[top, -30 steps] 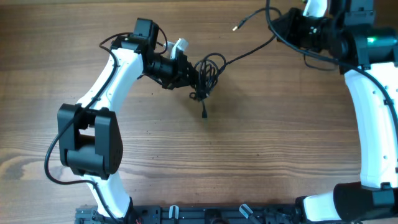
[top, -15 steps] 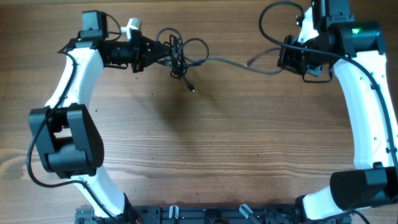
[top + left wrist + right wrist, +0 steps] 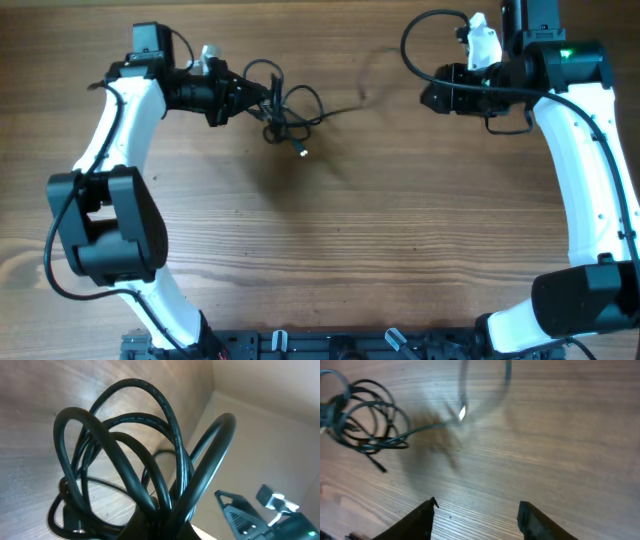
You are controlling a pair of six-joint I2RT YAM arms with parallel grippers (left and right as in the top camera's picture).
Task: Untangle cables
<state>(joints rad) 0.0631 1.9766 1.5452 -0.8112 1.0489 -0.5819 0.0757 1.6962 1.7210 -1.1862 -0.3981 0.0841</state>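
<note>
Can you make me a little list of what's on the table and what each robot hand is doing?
table: wooden
cables: black, looped in a bunch
left gripper: shut on the cables
right gripper: open, holding nothing
loose strand: blurred, runs out from the bunch toward the right side

place: robotics lab | evidence: wood-grain table (image 3: 350,270), white left arm (image 3: 122,115), white right arm (image 3: 592,190)

cables (image 3: 287,106) at left gripper (image 3: 264,100) | right gripper (image 3: 427,98) well apart to their right | both over table (image 3: 350,250)
</note>
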